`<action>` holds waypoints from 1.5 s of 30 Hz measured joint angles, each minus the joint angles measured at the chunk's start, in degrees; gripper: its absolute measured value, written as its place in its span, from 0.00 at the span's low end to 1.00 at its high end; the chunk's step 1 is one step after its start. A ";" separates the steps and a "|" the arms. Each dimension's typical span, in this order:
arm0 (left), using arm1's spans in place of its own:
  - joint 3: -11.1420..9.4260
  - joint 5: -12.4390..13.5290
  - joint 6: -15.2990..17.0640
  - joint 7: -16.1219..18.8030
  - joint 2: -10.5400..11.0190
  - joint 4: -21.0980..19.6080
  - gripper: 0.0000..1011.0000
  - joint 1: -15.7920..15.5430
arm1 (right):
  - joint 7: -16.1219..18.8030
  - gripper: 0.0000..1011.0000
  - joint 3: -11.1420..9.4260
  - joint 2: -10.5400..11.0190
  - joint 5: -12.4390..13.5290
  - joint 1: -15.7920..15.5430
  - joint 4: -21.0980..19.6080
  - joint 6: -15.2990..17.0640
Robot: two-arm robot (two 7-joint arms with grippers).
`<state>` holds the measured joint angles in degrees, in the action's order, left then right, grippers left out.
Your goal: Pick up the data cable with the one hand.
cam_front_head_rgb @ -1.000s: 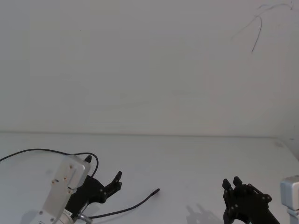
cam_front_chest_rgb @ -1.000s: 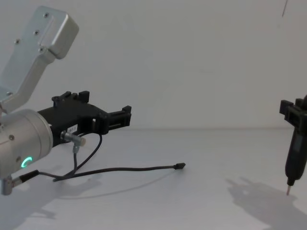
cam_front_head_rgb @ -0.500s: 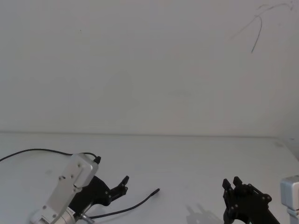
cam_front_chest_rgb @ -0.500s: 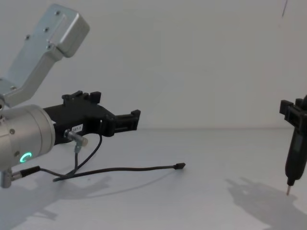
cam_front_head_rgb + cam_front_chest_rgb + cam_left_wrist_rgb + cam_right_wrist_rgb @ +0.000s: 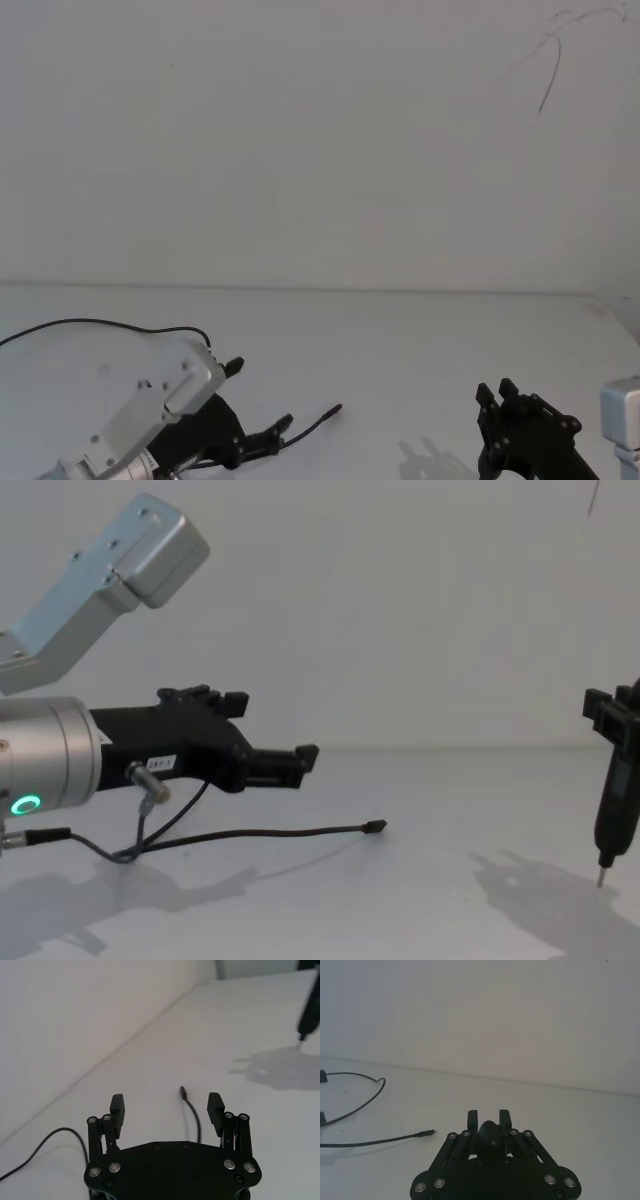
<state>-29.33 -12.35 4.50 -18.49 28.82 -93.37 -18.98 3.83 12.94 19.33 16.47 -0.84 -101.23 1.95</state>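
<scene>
Left gripper (image 5: 302, 760): over the last second it has slid forward and dropped. Its tips are now short of the plug (image 5: 374, 826) and above it, not touching. Jaws are wide apart. In the left wrist view the plug lies between the lines of the two fingers, about level with their tips.

Data cable (image 5: 270, 833): flat on the table (image 5: 450, 910), running from the plug back under the left gripper. The plug has not moved.

Reading: approach phase, line-up nearly done. Still to do, as I judge it: descend onto the cable just behind the plug, then close. The cable is far thinner than the fingers, so the close must be complete and low to the table.

Right gripper (image 5: 494, 391): parked well right of the plug, unchanged. It looks closed on a pen-shaped tool (image 5: 610, 810), tip hanging near the table.

Count: data cable 1, plug 1, grippers 2, pen-shaped tool 1, short grey wire (image 5: 140, 815) at the left wrist 1.
</scene>
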 joint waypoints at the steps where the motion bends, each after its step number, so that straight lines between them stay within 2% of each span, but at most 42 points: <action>1: -0.27 -0.16 0.11 -1.38 0.53 0.13 0.99 -0.38 | 0.00 0.25 0.00 0.00 0.00 0.00 0.00 0.00; 9: -1.92 -0.89 0.72 -9.33 3.04 1.58 0.99 -2.86 | 0.00 0.25 0.00 0.00 0.00 0.00 0.00 0.00; 14: -3.69 -1.06 1.58 -15.18 4.47 3.31 0.99 -5.08 | 0.00 0.25 0.00 0.00 0.00 0.00 0.00 0.00; 20: -5.42 -0.95 1.97 -19.33 5.57 5.48 0.99 -6.87 | 0.00 0.25 0.00 0.00 0.00 0.00 0.00 0.00; 26: -6.21 -0.62 1.70 -21.06 6.20 7.23 0.99 -7.64 | 0.00 0.25 0.00 0.00 0.00 0.00 0.00 0.00; 34: -6.31 -0.29 0.67 -21.35 6.21 8.87 0.99 -7.93 | 0.00 0.25 0.00 0.00 0.00 0.00 0.00 0.00; 45: -6.34 0.75 2.32 -19.63 4.30 10.59 0.99 -8.55 | 0.00 0.25 0.00 0.00 0.00 0.00 0.00 0.00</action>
<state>-35.67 -11.61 6.82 -38.12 33.12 -82.78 -27.53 3.83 12.94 19.33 16.47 -0.84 -101.23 1.95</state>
